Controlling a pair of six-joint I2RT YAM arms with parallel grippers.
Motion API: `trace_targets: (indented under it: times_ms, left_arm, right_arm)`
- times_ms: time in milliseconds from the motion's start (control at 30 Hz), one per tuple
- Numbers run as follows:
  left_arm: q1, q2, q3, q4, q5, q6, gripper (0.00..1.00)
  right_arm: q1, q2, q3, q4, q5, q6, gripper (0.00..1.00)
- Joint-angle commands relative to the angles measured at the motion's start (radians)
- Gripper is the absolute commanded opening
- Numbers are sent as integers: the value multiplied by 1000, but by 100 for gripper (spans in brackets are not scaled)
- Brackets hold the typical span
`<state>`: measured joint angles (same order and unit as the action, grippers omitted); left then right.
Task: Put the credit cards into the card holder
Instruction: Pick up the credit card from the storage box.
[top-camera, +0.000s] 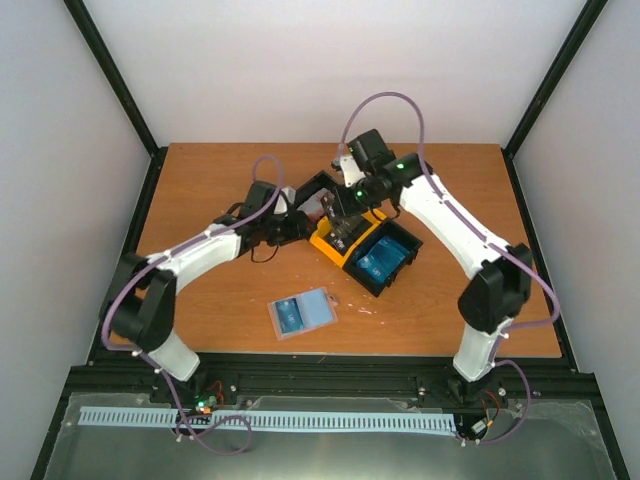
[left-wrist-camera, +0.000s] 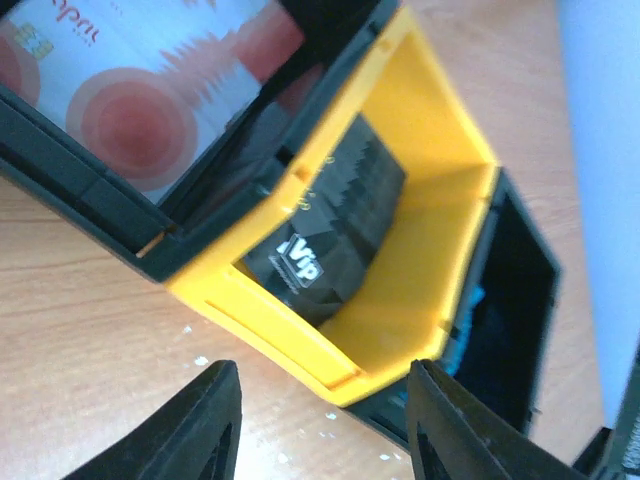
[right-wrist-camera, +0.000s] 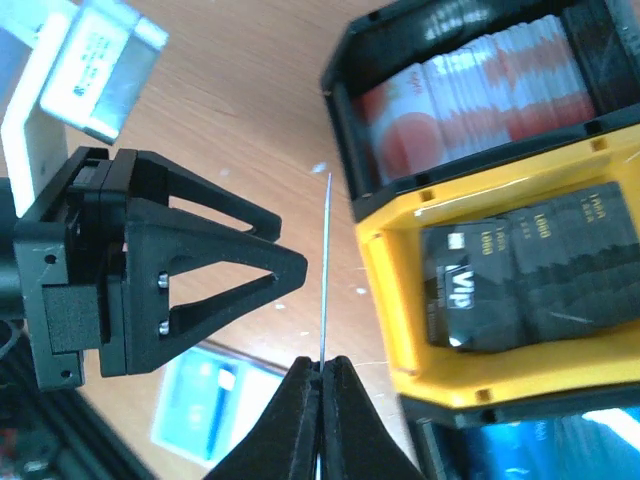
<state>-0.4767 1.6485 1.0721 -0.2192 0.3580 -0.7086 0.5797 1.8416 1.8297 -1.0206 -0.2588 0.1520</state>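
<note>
Card (right-wrist-camera: 326, 260) held edge-on, right gripper (right-wrist-camera: 322, 368) clenched on one edge, just beside yellow bin (right-wrist-camera: 400, 300); we cannot tell its colour. Card holder (top-camera: 302, 314) lies flat, well apart from yellow bin, toward arm bases. Left gripper (left-wrist-camera: 320, 420) released, empty, facing yellow bin. Our advice: carry card over, tilt it flat, slide corner-first into pocket; left gripper could pin holder.

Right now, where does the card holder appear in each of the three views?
Top external: the card holder is in the lower centre, just below the yellow bin.
Left wrist: not in it.
Right wrist: bottom left corner, partly hidden.
Shared landmark: the yellow bin, which shows in all three views.
</note>
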Motion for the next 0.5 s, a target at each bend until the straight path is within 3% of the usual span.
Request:
trace_targets:
  times_ms: [0,133,333,467]
  left_arm:
    - [6,-184,-84,50,-21,-60,50]
    - [6,-406,-177,50,-24,-163,70]
    - [6,-640,-318,92,92,-343,94]
    - [6,-686,-378,67,223,-514,96]
  right_arm:
    - [3,-136,-128,118,-145,199,3]
    - [2,-265,-295,256,-276,441,3]
    - [51,-426,-657,696,-445,849,3]
    - [80,-477,-790,948,-497,1103,3]
